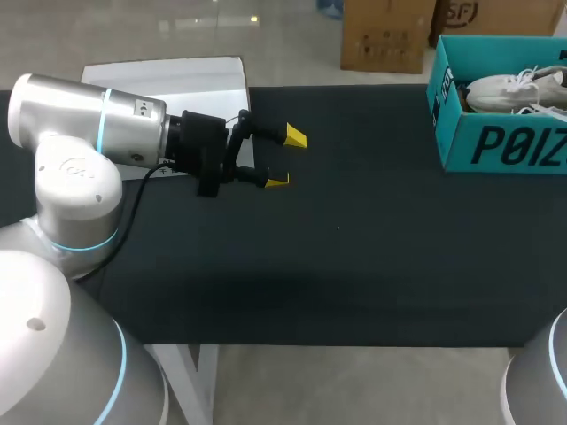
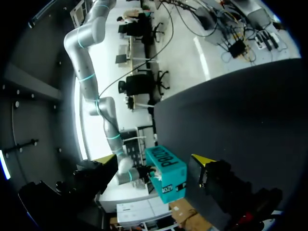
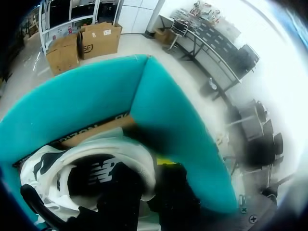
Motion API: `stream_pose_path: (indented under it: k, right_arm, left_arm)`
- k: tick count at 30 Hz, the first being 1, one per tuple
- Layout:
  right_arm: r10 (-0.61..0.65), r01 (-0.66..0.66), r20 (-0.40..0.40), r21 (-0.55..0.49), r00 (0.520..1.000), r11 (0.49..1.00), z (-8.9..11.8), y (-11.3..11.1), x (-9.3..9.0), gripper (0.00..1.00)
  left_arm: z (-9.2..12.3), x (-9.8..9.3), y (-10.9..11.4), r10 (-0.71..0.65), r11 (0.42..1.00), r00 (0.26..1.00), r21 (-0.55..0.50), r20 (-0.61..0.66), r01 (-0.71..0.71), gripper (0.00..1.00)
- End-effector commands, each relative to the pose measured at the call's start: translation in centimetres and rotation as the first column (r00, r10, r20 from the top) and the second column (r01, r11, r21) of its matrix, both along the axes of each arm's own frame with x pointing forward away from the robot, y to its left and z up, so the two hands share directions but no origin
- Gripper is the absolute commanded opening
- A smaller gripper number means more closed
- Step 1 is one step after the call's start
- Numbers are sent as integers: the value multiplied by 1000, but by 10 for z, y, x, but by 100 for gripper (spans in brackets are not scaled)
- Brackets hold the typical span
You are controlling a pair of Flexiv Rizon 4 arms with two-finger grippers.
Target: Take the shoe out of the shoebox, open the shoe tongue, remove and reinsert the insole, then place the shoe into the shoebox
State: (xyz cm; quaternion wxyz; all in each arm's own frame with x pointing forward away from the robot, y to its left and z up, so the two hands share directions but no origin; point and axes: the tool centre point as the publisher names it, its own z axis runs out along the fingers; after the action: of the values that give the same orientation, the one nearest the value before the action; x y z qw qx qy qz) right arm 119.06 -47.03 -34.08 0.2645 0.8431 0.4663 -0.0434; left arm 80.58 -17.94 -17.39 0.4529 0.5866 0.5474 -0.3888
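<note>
Teal card makes up the shoebox (image 1: 500,106), which stands at the far right of the black tabletop (image 1: 354,257) with its lid off. A white shoe (image 1: 514,88) lies inside it, laces showing above the near wall.

In the right wrist view the shoe (image 3: 91,168) fills the space just ahead of the right tool (image 3: 166,166): its opening faces the camera, a dark insole or lining visible within, and the box's teal walls (image 3: 159,110) rise behind and beside it. Only a sliver of yellow shows by the shoe's heel rim, the rest of the tool being dark and blurred, but its fingers are closed, most likely on the rim. It is plainly down in the box, right at the shoe.

The left tool (image 1: 270,159) hangs over the back middle of the tabletop, well apart from the box, with its two yellow tips spread and nothing between them. In its own view the left tool (image 2: 144,161) looks out along the tabletop toward the box (image 2: 166,173).

As for progress, the shoe sits in the box as the task's end wants it, and just as it would before being lifted out. With the right tool down at the heel, this fits either a grasp for taking the shoe out or one not yet released after putting it back; the pictures do not settle which. Whether the tongue has been opened cannot be seen.
</note>
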Motion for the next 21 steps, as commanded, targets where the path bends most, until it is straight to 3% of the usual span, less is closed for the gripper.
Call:
stream_pose_path:
  k: [1,9,16,17,19,21]
  right_arm:
    - [-16,16,-32,12,999,1000,-21,-11,20,0]
    - [-23,24,-37,34,999,999,-33,-11,13,0]
    - [-25,26,-28,39,999,999,-27,-10,4,0]
    - [-29,30,-25,42,999,999,-27,-11,2,20]
    - [-36,37,-18,48,999,998,-22,-12,0,100]
    - [-35,35,-10,71,999,997,-15,-11,-2,100]
  left_arm:
    - [0,0,0,0,1000,1000,5,1,0,100]
    - [0,0,0,0,1000,1000,5,1,0,100]
    - [0,0,0,0,1000,1000,5,1,0,100]
    - [0,0,0,0,1000,1000,5,1,0,100]
    - [0,0,0,0,1000,1000,5,1,0,100]
    - [0,0,0,0,1000,1000,5,1,0,100]
